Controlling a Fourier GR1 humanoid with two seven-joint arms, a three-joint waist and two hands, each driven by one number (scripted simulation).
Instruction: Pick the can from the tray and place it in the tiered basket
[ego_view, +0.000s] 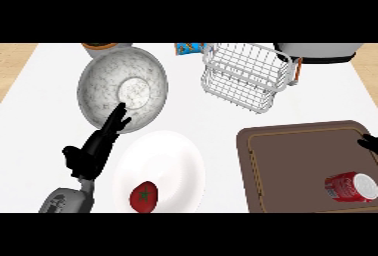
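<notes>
While the right hand (368, 143) showed only as a dark sliver at the three o'clock edge, fingers impossible to judge, the can (351, 187) stood upright on the brown tray (295, 150), toward five o'clock, untouched. Left hand (94, 147) rested open at nine o'clock, beside the speckled bowl (122, 90). Wire tiered basket (244, 75) stood at one o'clock. Best approach, I judged: come in around the can's round flank, then lift before swinging toward the basket.
</notes>
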